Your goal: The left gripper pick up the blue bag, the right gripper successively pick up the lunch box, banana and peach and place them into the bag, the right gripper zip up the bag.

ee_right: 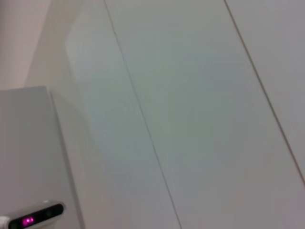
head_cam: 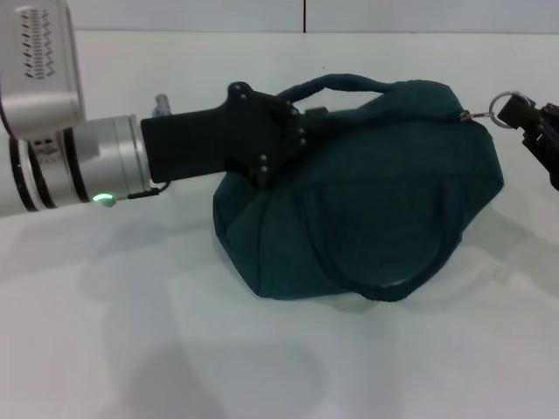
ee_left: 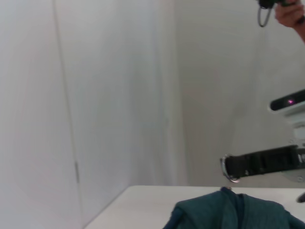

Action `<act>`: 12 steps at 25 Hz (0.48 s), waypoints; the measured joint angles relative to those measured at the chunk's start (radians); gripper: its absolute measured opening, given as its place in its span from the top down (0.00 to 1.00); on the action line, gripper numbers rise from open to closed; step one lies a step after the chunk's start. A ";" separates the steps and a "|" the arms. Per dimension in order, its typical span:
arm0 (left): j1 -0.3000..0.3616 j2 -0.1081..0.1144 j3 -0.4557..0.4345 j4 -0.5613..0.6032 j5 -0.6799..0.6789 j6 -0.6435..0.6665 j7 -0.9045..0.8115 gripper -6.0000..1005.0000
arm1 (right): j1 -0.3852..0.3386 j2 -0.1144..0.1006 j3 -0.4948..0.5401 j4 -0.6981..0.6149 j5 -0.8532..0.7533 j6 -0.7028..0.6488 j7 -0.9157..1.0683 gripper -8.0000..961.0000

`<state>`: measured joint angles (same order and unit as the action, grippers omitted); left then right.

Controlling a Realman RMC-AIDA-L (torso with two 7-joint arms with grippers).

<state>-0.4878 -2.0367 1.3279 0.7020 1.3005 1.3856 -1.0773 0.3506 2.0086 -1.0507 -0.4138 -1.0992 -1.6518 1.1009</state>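
The blue bag (head_cam: 367,209) sits bulging on the white table, its top closed, with one handle (head_cam: 345,81) arching above it. My left gripper (head_cam: 293,140) reaches in from the left and is shut on the bag's upper edge beside that handle. At the bag's right end the metal ring pull (head_cam: 500,106) sticks out, and my right gripper (head_cam: 522,118) is shut on it. The left wrist view shows the bag's top (ee_left: 228,210) and, beyond it, the right gripper (ee_left: 228,167) with the ring at its tip. The lunch box, banana and peach are hidden.
The white table (head_cam: 262,367) spreads around the bag, with a pale panelled wall (ee_right: 190,95) behind it. High in the left wrist view, a person's hand (ee_left: 288,14) holds a dark object.
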 joint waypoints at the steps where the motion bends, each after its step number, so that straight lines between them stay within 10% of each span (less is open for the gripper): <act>1: -0.001 -0.002 -0.014 -0.004 0.004 0.000 0.000 0.95 | -0.003 -0.001 0.000 0.000 0.000 0.007 0.000 0.96; 12: -0.018 -0.012 -0.090 -0.042 0.016 -0.002 0.005 0.95 | -0.029 -0.005 0.073 0.054 0.001 0.049 0.003 0.96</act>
<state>-0.5058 -2.0488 1.2380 0.6600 1.3165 1.3835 -1.0718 0.3215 2.0033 -0.9776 -0.3596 -1.0981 -1.6033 1.1041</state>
